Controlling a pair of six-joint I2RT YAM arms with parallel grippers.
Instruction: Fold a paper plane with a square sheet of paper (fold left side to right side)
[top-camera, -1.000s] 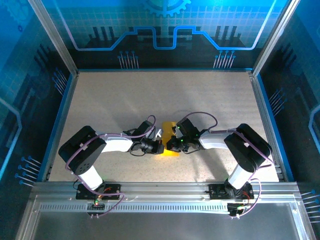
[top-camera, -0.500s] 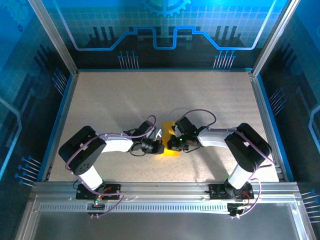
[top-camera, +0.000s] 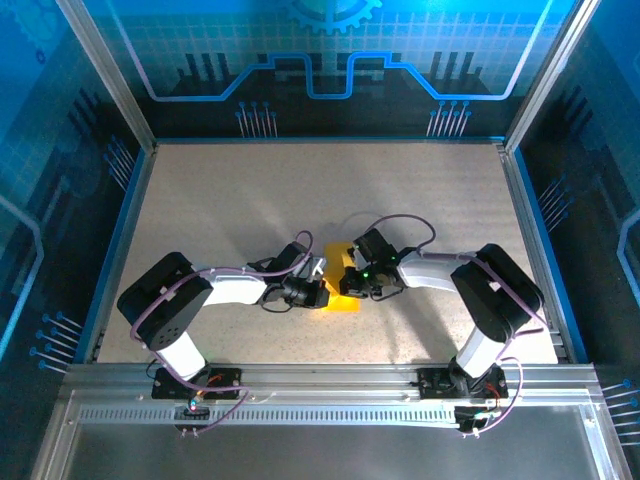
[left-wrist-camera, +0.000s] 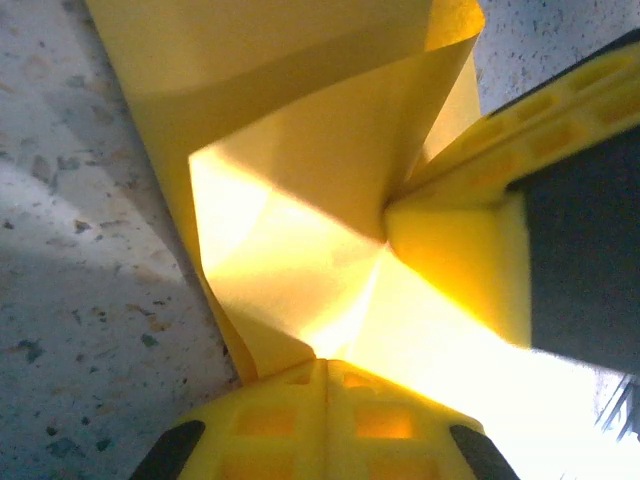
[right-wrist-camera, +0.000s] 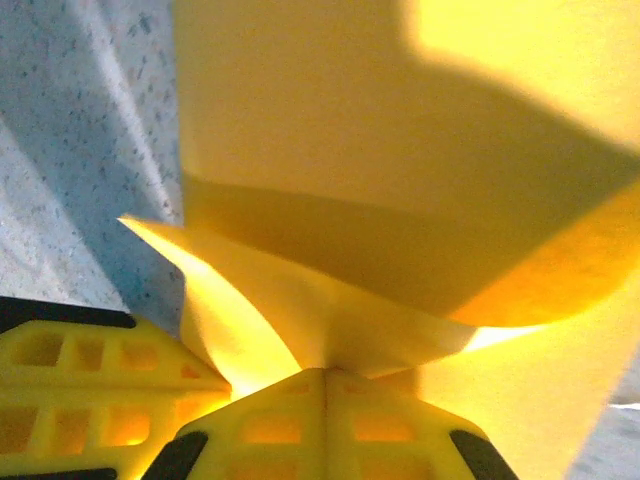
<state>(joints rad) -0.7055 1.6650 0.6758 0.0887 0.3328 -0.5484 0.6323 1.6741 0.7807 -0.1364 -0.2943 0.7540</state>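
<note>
Item 1: yellow-orange square sheet of paper (top-camera: 345, 306), thin and partly folded. It lies on the table slightly toward 6 o'clock of the table's centre in the top view. Its layers are creased and bowed upward between the two grippers. One edge shows at 12 o'clock of the grippers and another at 6 o'clock.

Item 2: left gripper (left-wrist-camera: 325, 365), black body with yellow fingers, at the sheet's 9 o'clock side. The jaws are pressed together, with the paper pinched between the tips.

Item 3: right gripper (right-wrist-camera: 325, 375), same build, at the sheet's 3 o'clock side. The jaws are together, clamped on a fold of the paper. Its tips are just beside the left gripper's.

Item 4: speckled beige table (top-camera: 220, 200), flat, framed in blue at 9 and 3 o'clock.
</note>
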